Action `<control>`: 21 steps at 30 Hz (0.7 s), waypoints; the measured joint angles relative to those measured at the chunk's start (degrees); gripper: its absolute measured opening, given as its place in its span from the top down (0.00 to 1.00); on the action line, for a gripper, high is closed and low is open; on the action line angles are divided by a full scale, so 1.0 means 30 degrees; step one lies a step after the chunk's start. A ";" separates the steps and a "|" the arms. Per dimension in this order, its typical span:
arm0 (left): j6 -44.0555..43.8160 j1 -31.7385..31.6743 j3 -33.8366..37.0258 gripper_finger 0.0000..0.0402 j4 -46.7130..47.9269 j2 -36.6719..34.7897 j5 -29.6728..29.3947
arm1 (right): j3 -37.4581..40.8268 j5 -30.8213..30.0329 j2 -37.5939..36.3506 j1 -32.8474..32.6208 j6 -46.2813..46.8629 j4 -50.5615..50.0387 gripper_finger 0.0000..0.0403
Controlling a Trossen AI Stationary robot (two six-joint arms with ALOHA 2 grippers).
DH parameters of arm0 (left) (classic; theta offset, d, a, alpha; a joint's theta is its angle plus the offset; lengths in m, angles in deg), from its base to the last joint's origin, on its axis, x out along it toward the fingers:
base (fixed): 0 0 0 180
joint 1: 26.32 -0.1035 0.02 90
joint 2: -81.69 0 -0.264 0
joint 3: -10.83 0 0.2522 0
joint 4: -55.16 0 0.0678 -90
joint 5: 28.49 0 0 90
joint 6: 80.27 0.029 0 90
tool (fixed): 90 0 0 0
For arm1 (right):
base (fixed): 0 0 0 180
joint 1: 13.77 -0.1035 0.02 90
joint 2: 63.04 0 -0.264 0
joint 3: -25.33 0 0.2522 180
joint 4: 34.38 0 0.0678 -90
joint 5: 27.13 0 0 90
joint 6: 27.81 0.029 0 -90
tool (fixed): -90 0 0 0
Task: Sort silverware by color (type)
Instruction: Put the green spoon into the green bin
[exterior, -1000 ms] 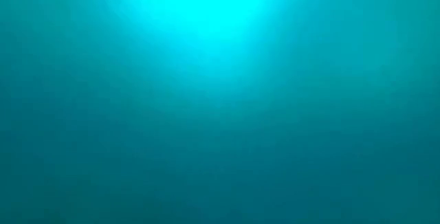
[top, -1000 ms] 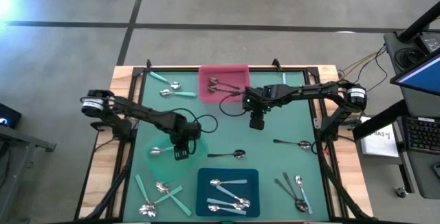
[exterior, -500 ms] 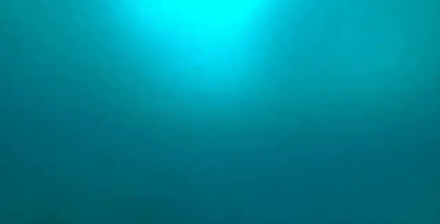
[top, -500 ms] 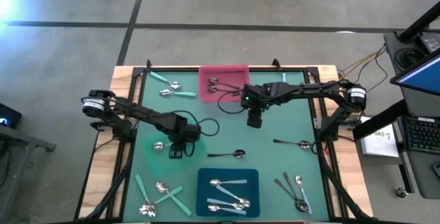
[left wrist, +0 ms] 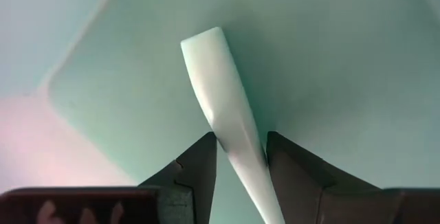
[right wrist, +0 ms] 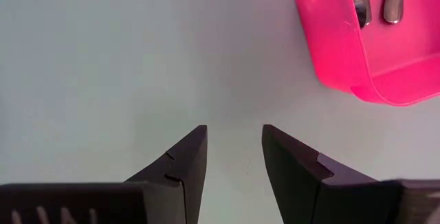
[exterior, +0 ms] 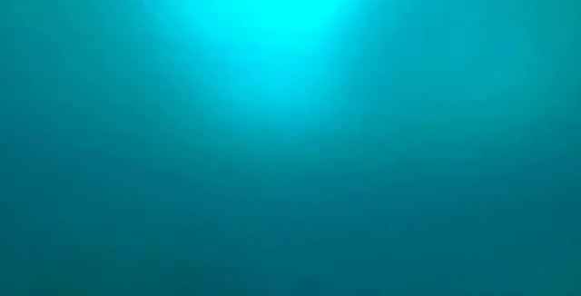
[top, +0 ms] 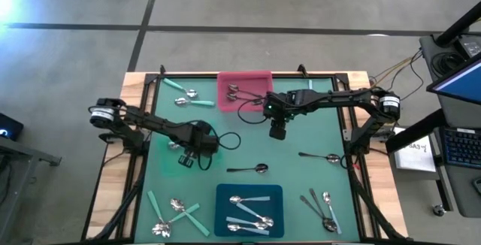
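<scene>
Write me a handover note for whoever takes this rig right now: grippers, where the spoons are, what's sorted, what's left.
Left gripper: part open around the handle of a mint-handled spoon in the green tray.
Right gripper: open, empty, beside the pink tray.
Done: dark spoons in pink tray; pale-blue spoons in blue tray.
Left on the mat: mint pair far left, mint cluster near left, dark spoons centre and right.

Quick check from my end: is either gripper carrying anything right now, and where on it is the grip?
The left gripper holds nothing yet; it is part open around a mint-green spoon's handle, above the green tray. The right gripper is open and empty, beside the pink tray.
</scene>
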 joint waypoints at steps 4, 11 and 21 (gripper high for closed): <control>-0.0336 0.0086 -0.0357 0.73 0.0071 -0.0972 -0.0562 | 0.0000 0.0000 0.0000 -0.0003 0.0000 -0.0019 0.67; -0.3860 0.0131 -0.0887 0.73 0.0281 -0.3633 0.1132 | 0.0000 0.0004 0.0000 0.0000 0.0000 -0.0028 0.67; -1.2896 0.1566 -0.2093 0.73 0.2106 -0.6873 0.6248 | -0.0007 0.0000 0.0000 0.0001 -0.0066 -0.0011 0.67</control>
